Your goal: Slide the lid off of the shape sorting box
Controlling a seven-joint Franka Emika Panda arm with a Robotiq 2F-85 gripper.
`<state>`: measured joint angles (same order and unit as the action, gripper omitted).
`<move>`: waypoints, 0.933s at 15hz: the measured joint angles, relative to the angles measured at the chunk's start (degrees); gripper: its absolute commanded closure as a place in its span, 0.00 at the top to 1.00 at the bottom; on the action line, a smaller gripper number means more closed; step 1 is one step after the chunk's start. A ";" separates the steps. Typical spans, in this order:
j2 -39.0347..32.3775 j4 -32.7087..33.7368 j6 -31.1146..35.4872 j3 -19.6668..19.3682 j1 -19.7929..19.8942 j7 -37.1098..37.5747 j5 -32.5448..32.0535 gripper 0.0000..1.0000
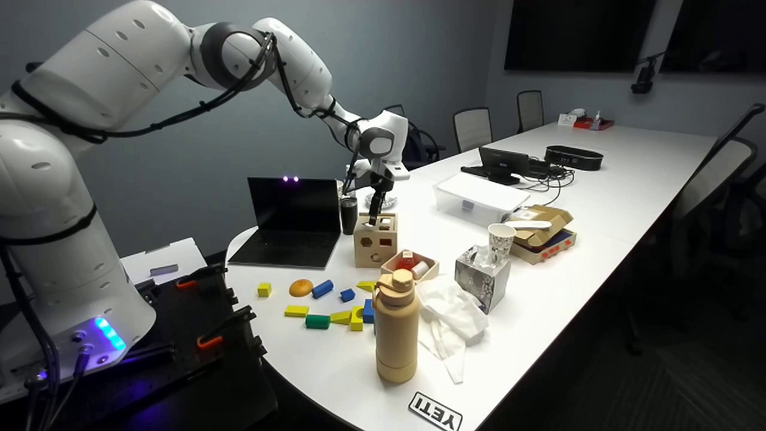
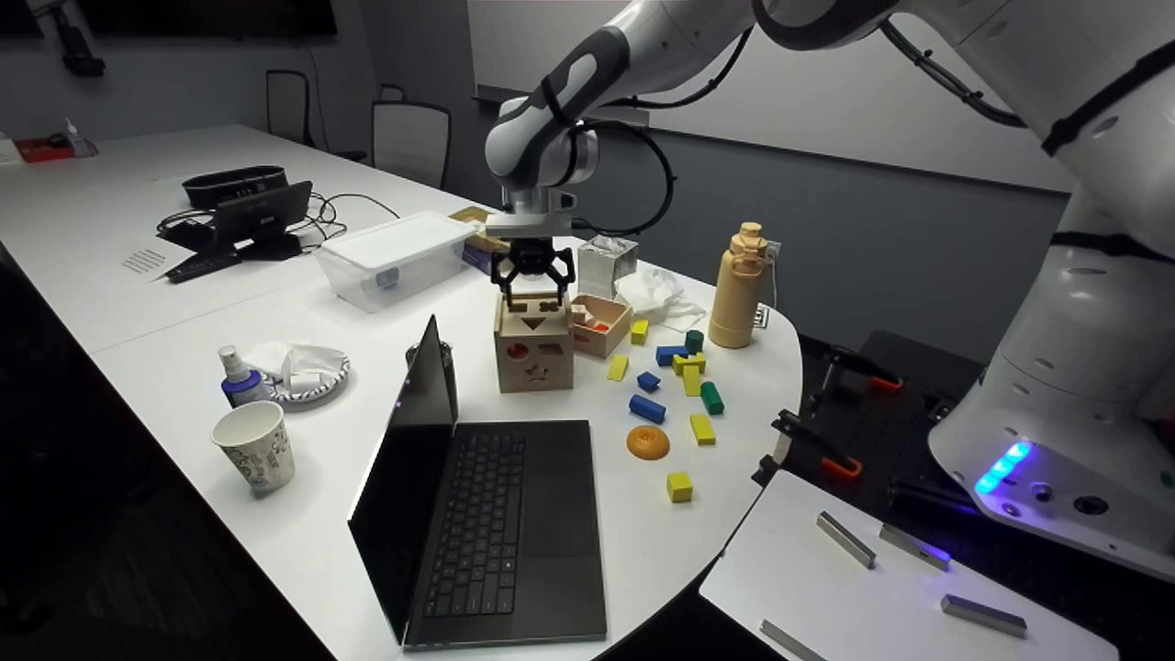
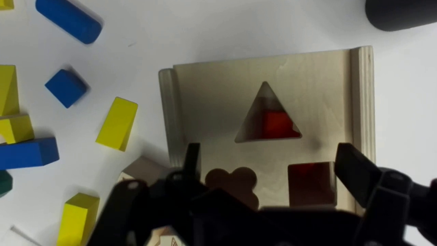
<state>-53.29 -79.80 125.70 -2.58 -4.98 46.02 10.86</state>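
Observation:
The shape sorting box (image 1: pixel 376 251) is a pale wooden cube with shape cut-outs, standing on the table; it also shows in an exterior view (image 2: pixel 535 357). Its lid (image 2: pixel 551 321) is the top panel. In the wrist view the lid (image 3: pixel 269 155) lies between the two side rails, with triangle, clover and square holes; something red shows inside through the triangle. My gripper (image 3: pixel 269 147) is open, its fingers spread almost the lid's width, near the rails. In both exterior views the gripper (image 1: pixel 373 220) (image 2: pixel 534 300) points down at the box top. Contact is unclear. The gripper hides the lid's near part.
An open wooden tray (image 2: pixel 610 341) with blocks stands beside the box. A black tumbler (image 1: pixel 349 216) and laptop (image 1: pixel 293 224) are close on the opposite side. Several coloured blocks lie on the table, with a tan bottle (image 1: pixel 397 335), a tissue box (image 1: pixel 482 284) and a clear bin (image 2: pixel 395 266).

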 measured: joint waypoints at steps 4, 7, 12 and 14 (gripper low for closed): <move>-1.03 1.54 -0.03 -0.97 -0.17 1.80 -0.62 1.00; -2.07 2.82 -0.14 -1.69 -0.32 3.02 -1.57 1.00; -2.94 4.12 -0.38 -2.06 -0.33 3.92 -2.67 1.00; -3.05 4.49 -1.24 -2.06 -0.33 3.92 -2.77 1.00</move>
<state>-56.34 -75.31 124.46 -4.64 -5.31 49.94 8.09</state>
